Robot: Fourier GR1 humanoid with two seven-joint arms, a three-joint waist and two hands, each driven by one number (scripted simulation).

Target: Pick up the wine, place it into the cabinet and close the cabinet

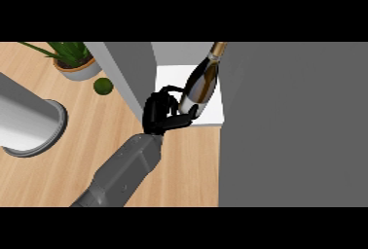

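Observation:
The wine bottle (202,80) is dark with a gold neck and a pale lower body. It leans tilted over the white shelf (170,77) inside the open cabinet, its neck pointing to the far side. My left hand (159,113) is shut on the bottle's lower end, with fingers curled round its left side and the thumb under its base. The grey forearm comes in from the lower left. A broad grey cabinet panel (291,124) fills the right side of the view and hides whatever lies behind it. My right hand does not show.
The cabinet's grey left wall (133,73) stands just left of my hand. A potted plant (72,61) and a green lime (102,86) sit at the far left. A large grey round vessel (28,127) stands on the wooden counter (187,165) at left.

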